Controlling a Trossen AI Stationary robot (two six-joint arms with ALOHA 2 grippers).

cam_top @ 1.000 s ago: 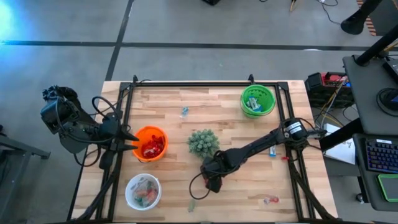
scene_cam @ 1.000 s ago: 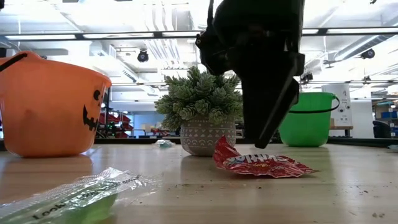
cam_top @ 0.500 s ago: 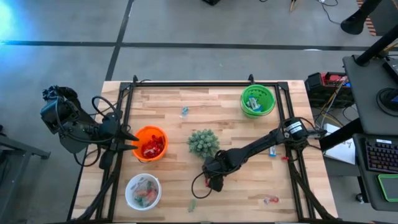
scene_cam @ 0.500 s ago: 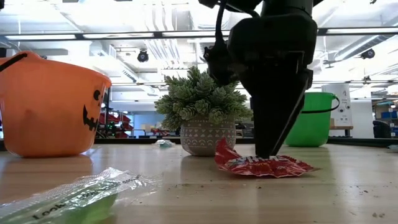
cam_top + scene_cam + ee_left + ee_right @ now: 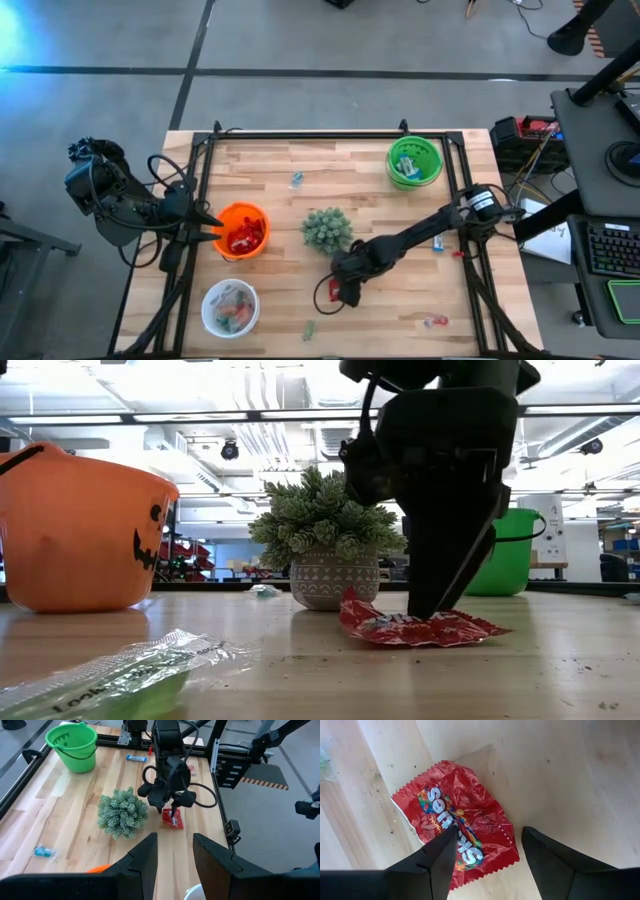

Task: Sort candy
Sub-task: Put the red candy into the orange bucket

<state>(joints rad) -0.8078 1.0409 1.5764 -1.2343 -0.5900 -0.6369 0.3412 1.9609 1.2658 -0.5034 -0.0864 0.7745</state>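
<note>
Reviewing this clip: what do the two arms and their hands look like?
Both arms are dark, jointed, with loose black cables looping alongside. The right hand has two tapered black fingers; its arm carries a silver ring near the base. The left hand has matching dark fingers.

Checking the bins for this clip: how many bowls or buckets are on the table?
3. An orange bucket at the left edge beside the left arm, a white bowl at the front left corner, and a green bucket at the back right. None seems hidden.
</note>
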